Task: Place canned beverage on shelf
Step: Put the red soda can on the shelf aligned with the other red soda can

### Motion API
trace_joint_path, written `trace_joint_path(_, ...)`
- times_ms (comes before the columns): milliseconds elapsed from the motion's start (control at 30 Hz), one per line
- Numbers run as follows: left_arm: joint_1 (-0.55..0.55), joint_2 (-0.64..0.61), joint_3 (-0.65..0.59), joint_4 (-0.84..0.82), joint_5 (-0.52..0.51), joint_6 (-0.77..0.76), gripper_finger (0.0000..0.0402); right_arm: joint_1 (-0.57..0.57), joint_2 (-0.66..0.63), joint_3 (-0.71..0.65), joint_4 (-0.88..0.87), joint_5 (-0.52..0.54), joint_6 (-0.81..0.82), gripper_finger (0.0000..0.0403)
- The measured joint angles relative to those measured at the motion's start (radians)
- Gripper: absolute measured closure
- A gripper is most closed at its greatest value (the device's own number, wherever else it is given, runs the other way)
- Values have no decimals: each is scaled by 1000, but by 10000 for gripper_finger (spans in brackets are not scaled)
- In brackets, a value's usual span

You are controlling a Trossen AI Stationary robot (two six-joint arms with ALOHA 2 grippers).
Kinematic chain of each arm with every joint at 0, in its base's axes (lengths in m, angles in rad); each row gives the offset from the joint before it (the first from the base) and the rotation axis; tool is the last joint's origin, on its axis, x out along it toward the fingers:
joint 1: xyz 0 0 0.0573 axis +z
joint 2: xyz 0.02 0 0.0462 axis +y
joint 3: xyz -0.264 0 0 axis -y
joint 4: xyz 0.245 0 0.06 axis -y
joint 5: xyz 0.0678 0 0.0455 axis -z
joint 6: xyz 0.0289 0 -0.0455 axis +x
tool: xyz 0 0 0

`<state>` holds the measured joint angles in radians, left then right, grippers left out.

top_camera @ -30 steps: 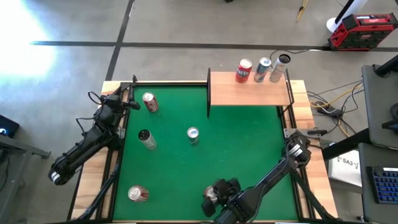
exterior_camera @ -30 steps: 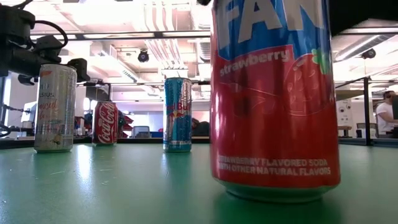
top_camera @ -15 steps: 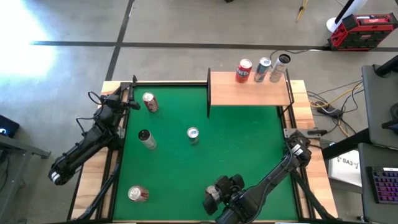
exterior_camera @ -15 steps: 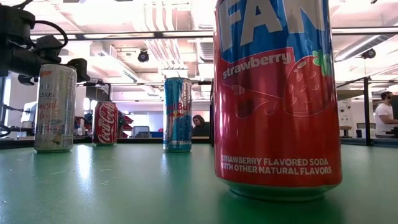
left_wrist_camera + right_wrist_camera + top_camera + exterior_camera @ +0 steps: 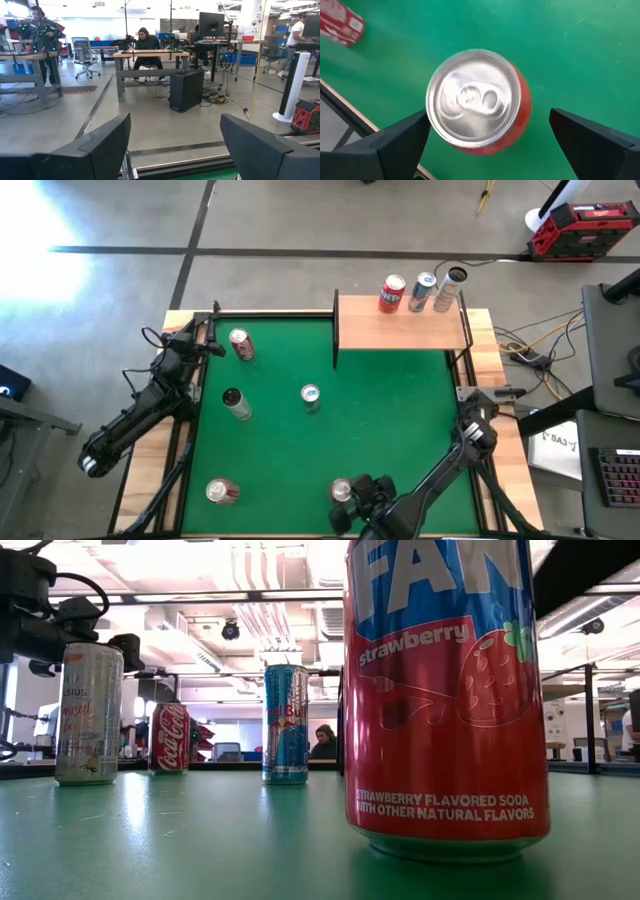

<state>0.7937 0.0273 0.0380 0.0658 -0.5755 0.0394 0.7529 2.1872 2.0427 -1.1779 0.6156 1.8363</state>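
Left arm parked at the table's left edge, left gripper (image 5: 205,332) near the far-left corner, off the felt; its fingers (image 5: 95,150) point out at the room, and they're well apart, holding nothing.

On the green table (image 5: 390,420), left to right: Coke can (image 5: 240,344) upright near the left gripper; dark-top can (image 5: 236,403) upright below it; a red can (image 5: 222,492) upright near the front-left corner; blue can (image 5: 310,396) upright mid-table.

Fanta can (image 5: 342,491) upright at the front edge, right of centre. In the low view it fills the frame (image 5: 445,700), standing flat on the felt. Right gripper (image 5: 362,498) sits just beside and over it; from the right wrist view the fingers (image 5: 395,145) are spread wide on either side of the can top (image 5: 475,100), gaps showing on both sides, not touching.

Shelf (image 5: 400,323) at the far-right of the table, tan board on a dark frame. Three cans in a row along its back edge: red can (image 5: 392,294), blue-silver can (image 5: 423,292), slim silver can (image 5: 451,288), close together.

People at desks in the room beyond, seen from the left wrist view.
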Motion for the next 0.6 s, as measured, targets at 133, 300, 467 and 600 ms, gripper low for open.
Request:
trace_joint_path(133, 0, 0, 0, 0, 0, 0, 108, 4, 29, 20, 12, -1, -1, 3)
trace_joint_path(300, 0, 0, 0, 0, 0, 0, 108, 5, 85, 65, 6, 14, -22, 3)
trace_joint_path(467, 0, 0, 0, 0, 0, 0, 108, -5, 142, 100, -41, 28, 8, 3)
trace_joint_path(600, 0, 0, 0, 0, 0, 0, 108, -6, 170, 118, -55, 80, 49, 3)
